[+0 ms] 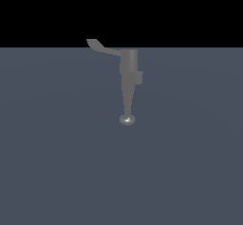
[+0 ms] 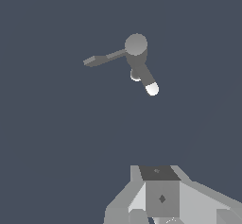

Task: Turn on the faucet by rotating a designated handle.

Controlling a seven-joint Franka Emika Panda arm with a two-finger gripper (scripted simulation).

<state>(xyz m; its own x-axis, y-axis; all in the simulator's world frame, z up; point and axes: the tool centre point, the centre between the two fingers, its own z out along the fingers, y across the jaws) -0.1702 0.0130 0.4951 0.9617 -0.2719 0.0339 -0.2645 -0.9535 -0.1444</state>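
A wide grey-blue floor [image 1: 57, 162] fills the scene. The faucet [image 1: 128, 77] stands in its middle, spout pointing to the near side. The gripper [image 2: 160, 197] hangs well apart from the faucet; I cannot tell how its jaws stand. The handle [image 1: 102, 47] sticks out to the exterior view's left.

floor [image 1: 57, 172]: flat slate-blue, bare | backdrop [image 1: 190, 10]: plain black | light: dim, even
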